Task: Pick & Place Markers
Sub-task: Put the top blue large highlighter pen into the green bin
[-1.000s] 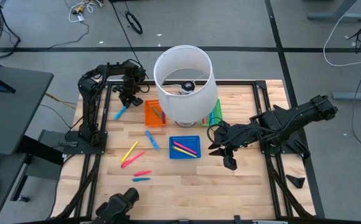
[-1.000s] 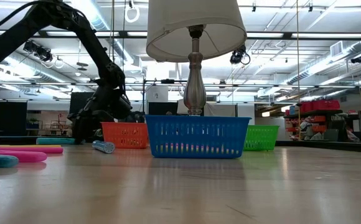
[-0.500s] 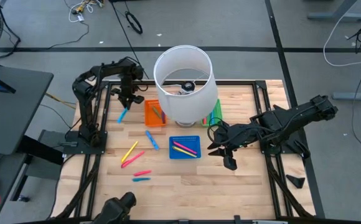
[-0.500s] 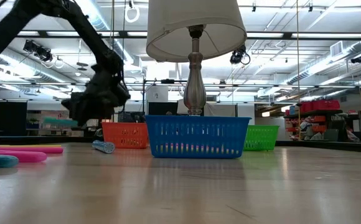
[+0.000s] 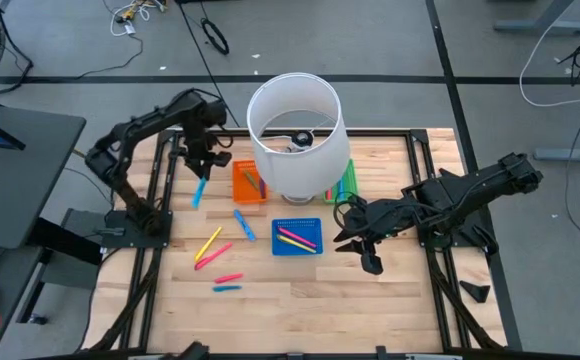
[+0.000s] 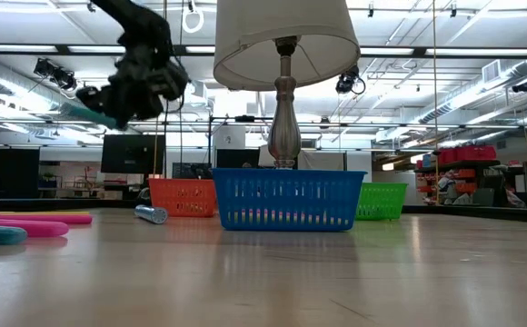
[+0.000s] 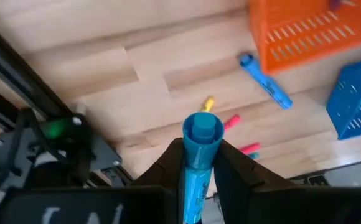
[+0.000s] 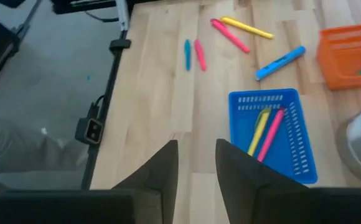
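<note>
My left gripper [image 5: 202, 165] is up over the table's far left part, left of the orange tray [image 5: 249, 183], shut on a blue marker [image 5: 198, 189]. The low view shows this marker [image 6: 85, 111] high above the table. Loose on the wood lie a blue marker [image 5: 244, 224], a yellow marker [image 5: 209, 241], two pink markers [image 5: 228, 277] and a teal marker [image 5: 227, 287]. Pink and yellow markers lie in the blue tray [image 5: 296, 238]. My right gripper [image 5: 357, 246] waits open, right of the blue tray. My left gripper pinches the blue marker between its two fingers [image 7: 168, 167], on the barrel behind the cap [image 7: 197, 169]. The marker lies along the fingers, and its capped end [image 7: 201, 127] juts out past them. It is lifted clear of the table and tilted.
A lamp with a white shade [image 5: 295, 135] stands at the table's far middle and hides part of the green tray [image 5: 346, 183] behind it. Bare wood lies along the near edge. Black frame rails run along the table's left and right sides.
My left gripper has risen from table height beside the orange tray to well above it, carrying the blue marker up with it. The marker has come clear of the table. My right arm has kept still.
</note>
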Available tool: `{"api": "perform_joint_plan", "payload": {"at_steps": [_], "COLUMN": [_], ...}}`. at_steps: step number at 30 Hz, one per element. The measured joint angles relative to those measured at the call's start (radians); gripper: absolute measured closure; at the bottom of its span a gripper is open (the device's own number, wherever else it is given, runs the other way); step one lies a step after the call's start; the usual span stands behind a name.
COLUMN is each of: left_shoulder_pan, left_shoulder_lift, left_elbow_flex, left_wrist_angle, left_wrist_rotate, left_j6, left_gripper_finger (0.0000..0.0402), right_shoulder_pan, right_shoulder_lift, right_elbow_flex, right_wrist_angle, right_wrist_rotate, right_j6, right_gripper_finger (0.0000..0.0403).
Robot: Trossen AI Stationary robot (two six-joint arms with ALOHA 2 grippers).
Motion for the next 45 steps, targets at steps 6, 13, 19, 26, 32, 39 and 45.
{"api": "perform_joint_plan", "payload": {"at_steps": [6,13,19,26,32,39,45], "left_shoulder_pan": [-0.138,-0.348,-0.505,-0.632,-0.787,-1.020,-1.204], "left_shoulder_lift": [-0.079,-0.098,-0.098,-0.123,-0.170,-0.189,-0.187], "left_elbow_flex": [0.000,0.000,0.000,0.000,0.000,0.000,0.000], "left_wrist_angle": [-0.004,-0.003,-0.003,-0.005,0.001,0.151,0.479], "left_wrist_rotate": [0.018,0.065,0.092,0.091,0.112,0.109,-0.156], "left_j6": [-0.170,-0.343,-0.447,-0.560,-0.727,-0.909,-0.994], "left_gripper_finger": [0.0338,0.0338,0.0338,0.0338,0.0339,0.0339,0.0339], "right_shoulder_pan": [0.010,0.015,0.016,0.029,0.029,0.029,0.029], "right_shoulder_lift": [0.000,0.000,0.000,0.000,0.000,0.000,0.000], "right_elbow_flex": [0.000,0.000,0.000,0.000,0.000,0.000,0.000], "right_wrist_angle": [0.001,0.005,0.022,0.022,0.023,0.066,0.092], "right_wrist_rotate": [-0.025,-0.028,-0.027,-0.027,-0.027,0.000,0.008], "right_j6": [-0.058,-0.098,-0.093,-0.099,-0.093,-0.010,0.204], "right_gripper_finger": [0.0293,0.0293,0.0293,0.0293,0.0293,0.0293,0.0293]}}
